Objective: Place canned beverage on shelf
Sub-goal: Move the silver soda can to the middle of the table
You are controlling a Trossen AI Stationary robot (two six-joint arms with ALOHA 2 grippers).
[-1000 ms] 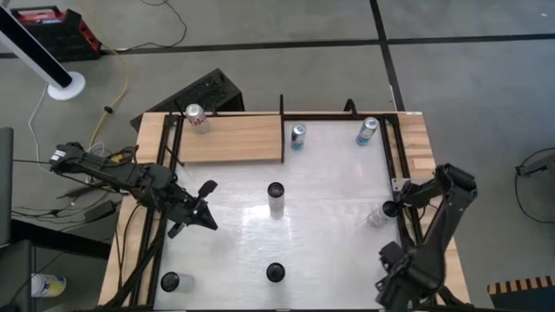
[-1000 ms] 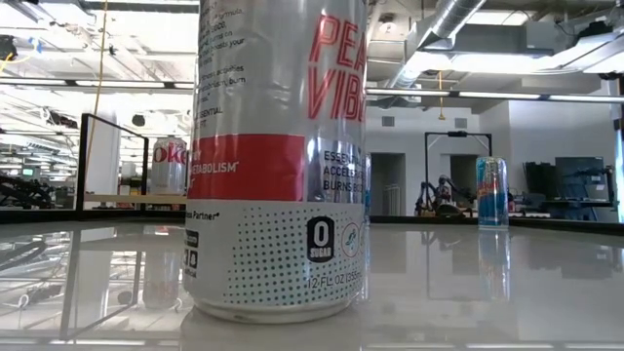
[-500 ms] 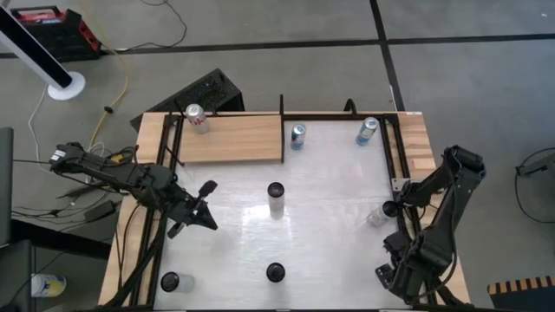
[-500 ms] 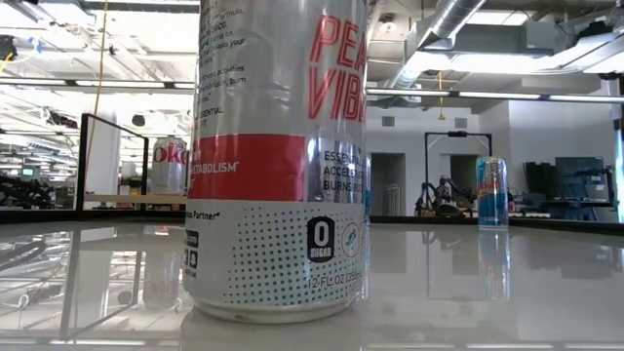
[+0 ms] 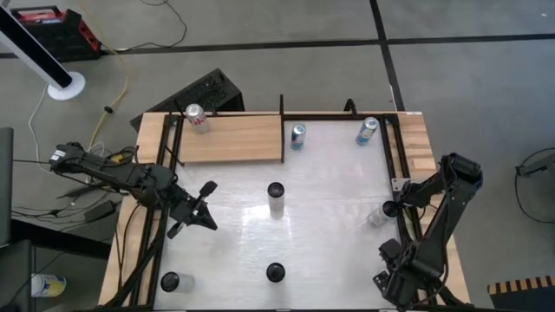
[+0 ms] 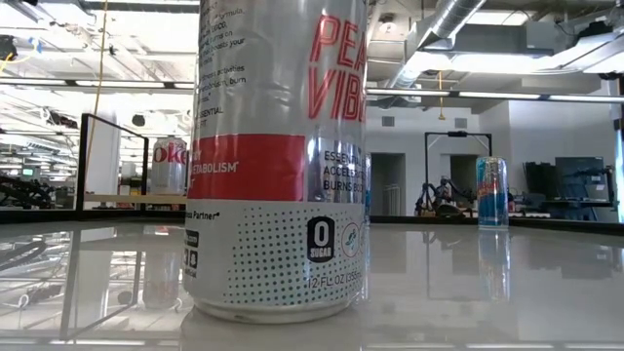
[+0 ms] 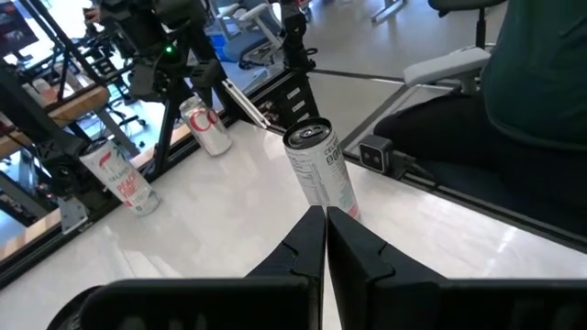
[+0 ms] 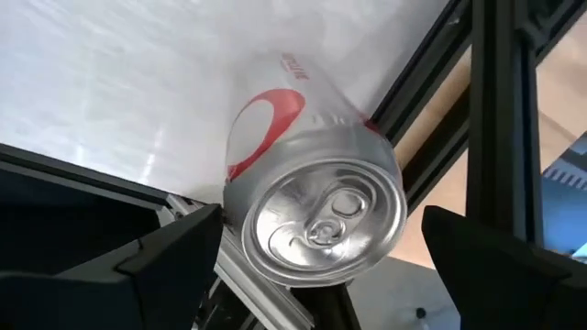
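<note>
The right gripper (image 5: 388, 210) sits at the right edge of the frame, fingers spread wide around a silver can (image 5: 376, 216) but not squeezing it. The left gripper (image 5: 211, 224) is pinched tight and empty, lower left of the middle. The shelf (image 5: 230, 139) lies upper left, one red-and-silver can (image 5: 197, 118) standing on its left end.

A robotics lab or open workshop is showing here: exposed ducts (image 6: 458, 29) and strip lights are running across a bare ceiling, monitors (image 6: 575, 180) are glowing at far benches, cables (image 5: 113, 78) are trailing over grey concrete floor, and office chairs (image 7: 459, 64) are standing beside the table.
</note>
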